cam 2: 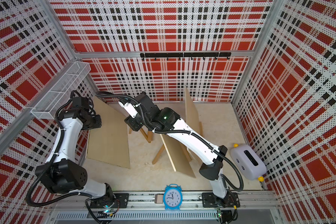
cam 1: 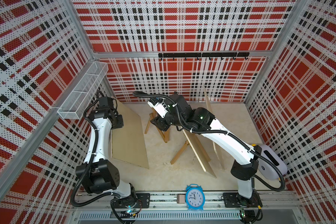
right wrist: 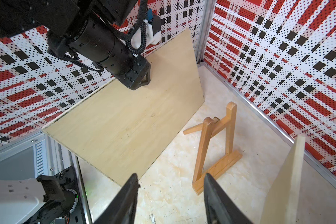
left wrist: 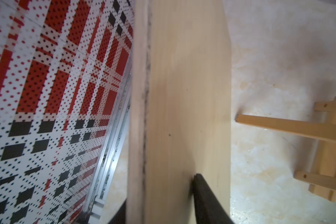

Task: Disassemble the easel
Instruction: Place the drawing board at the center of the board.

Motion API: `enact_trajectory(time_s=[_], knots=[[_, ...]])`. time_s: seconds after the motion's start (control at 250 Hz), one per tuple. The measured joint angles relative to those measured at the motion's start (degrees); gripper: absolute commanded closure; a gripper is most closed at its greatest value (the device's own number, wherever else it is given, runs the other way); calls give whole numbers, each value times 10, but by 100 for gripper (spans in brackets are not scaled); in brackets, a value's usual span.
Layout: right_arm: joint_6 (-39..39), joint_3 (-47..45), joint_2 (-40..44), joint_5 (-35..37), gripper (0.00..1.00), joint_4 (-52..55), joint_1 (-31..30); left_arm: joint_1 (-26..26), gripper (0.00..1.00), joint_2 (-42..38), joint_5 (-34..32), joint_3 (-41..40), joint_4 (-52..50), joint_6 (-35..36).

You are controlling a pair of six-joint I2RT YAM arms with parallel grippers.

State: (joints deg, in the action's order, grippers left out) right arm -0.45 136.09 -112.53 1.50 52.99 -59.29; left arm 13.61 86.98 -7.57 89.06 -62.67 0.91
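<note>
While left gripper (left wrist: 159, 190) straddles top edge of pale rectangular plywood board (left wrist: 184, 77) (gripped or loose, cannot tell), right gripper (right wrist: 171, 179) hangs parted and empty above small light-brown wooden A-frame easel (right wrist: 215, 147), upright on beige tabletop (right wrist: 246, 184) near back wall.

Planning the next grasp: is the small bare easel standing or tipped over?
Standing. The easel rests on its ledge and spread rear leg, its frame rising steeply, with nothing on it.

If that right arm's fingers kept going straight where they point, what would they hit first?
The right gripper would probably meet the bare tabletop, or the leaning board just beyond; depth is unclear. The small easel stands beside that line.
</note>
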Motion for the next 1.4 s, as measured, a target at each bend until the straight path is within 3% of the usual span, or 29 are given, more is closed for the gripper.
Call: enact_trajectory(time_s=[0.084, 0.416, 0.628, 0.896, 1.072, 1.224, 1.401], knots=[[0, -6, 2, 0, 44, 0, 0, 2, 48, 3, -12, -4, -5, 7], [-2, -25, 25, -5, 43, -1, 0, 2, 44, 10, -26, -8, -24, 9], [-4, -35, 36, -7, 43, -2, 0, 2, 29, 17, -83, -11, -45, 15], [-5, -41, 37, -10, 43, -2, 0, 2, 30, 17, -106, -13, -59, 18], [-6, -48, 37, -10, 43, -2, 0, 2, 46, 13, -101, -13, -60, 21], [-6, -52, 37, -10, 44, -3, 0, 4, 74, 0, -74, -20, -59, 16], [-7, -78, 56, -9, 44, -7, 0, 44, 77, -33, 7, -75, -51, -38]])
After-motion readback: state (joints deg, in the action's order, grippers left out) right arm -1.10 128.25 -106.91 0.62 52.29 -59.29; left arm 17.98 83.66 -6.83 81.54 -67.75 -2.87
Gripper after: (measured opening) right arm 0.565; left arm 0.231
